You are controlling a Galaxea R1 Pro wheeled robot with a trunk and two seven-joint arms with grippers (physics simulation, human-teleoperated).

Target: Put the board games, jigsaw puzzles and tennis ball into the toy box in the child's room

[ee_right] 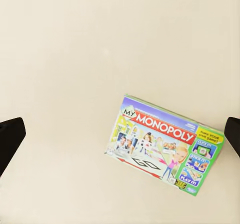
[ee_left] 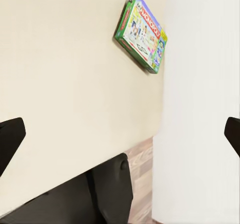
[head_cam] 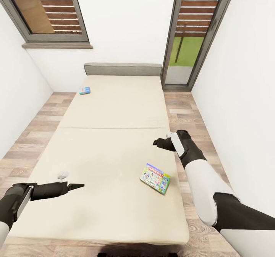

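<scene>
- The right pincer (head_cam: 159, 142) hangs over the right half of the bed (head_cam: 114, 108), right of centre in the head view; its two dark fingertips (ee_right: 10, 136) sit at opposite edges of the right wrist view, so it gapes wide with nothing in it.
- Just below it in the head view, lower right of centre, lies the green-edged My Monopoly box (head_cam: 155, 178), flat on the beige mattress near the bed's right edge.
- The left pincer (head_cam: 78, 186) reaches in from the lower left over the mattress, likewise spread wide and empty.
- A small blue game box (head_cam: 84, 90) rests far up the bed, upper left of centre, near the grey headboard (head_cam: 123, 69).
- Wooden floor (head_cam: 34, 134) flanks both sides.
</scene>
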